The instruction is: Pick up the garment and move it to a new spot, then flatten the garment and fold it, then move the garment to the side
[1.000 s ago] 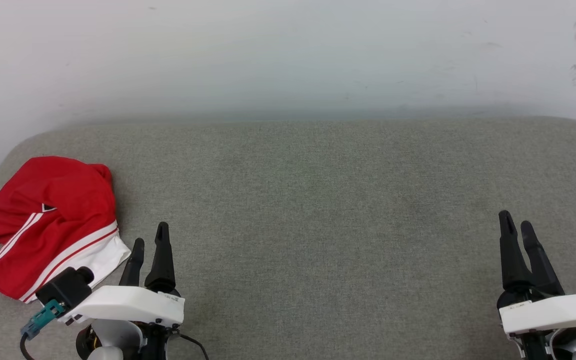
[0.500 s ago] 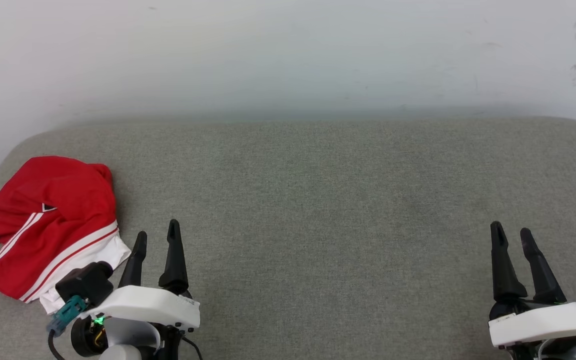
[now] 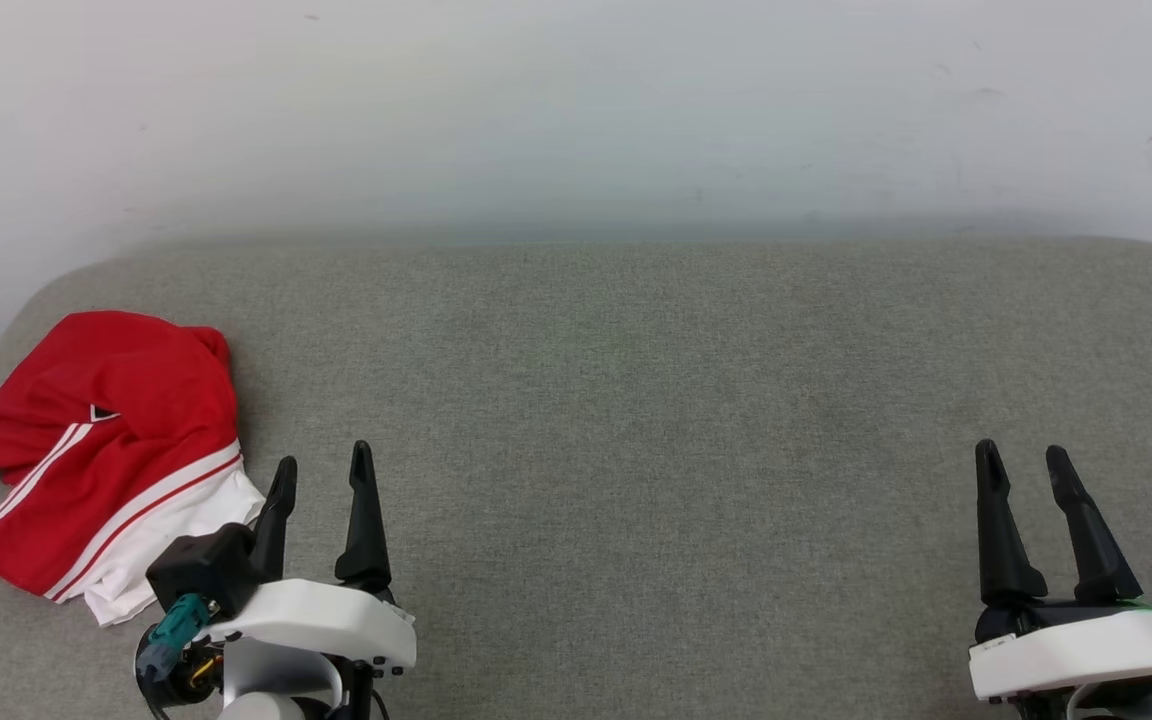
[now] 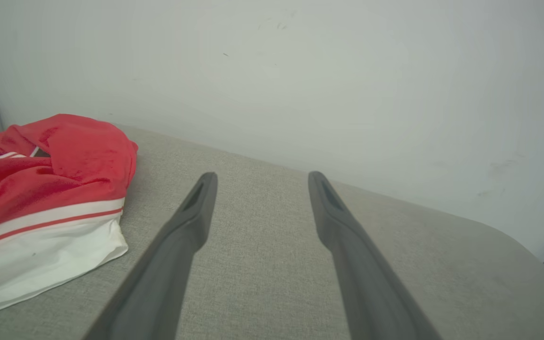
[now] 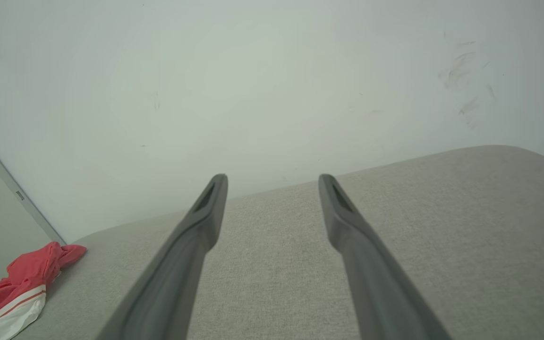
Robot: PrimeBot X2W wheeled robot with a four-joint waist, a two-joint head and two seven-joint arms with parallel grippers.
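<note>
Head view: A crumpled red garment with white stripe trim lies bunched at the left end of a grey fabric tabletop, which stands against a pale wall. The left gripper sits at the lower left, just beside the garment's white sleeve, its two dark fingers spread apart and holding nothing. The right gripper sits at the lower right, well apart from the garment, its fingers likewise spread and empty.

Left wrist view: The left gripper points across the tabletop toward the wall, with bare grey fabric showing between its parted fingers. The garment lies heaped to the left of them, white sleeve nearest, close by but not touching.

Right wrist view: The right gripper hangs over bare tabletop with its fingers wide. The garment shows small in the far lower left corner.
</note>
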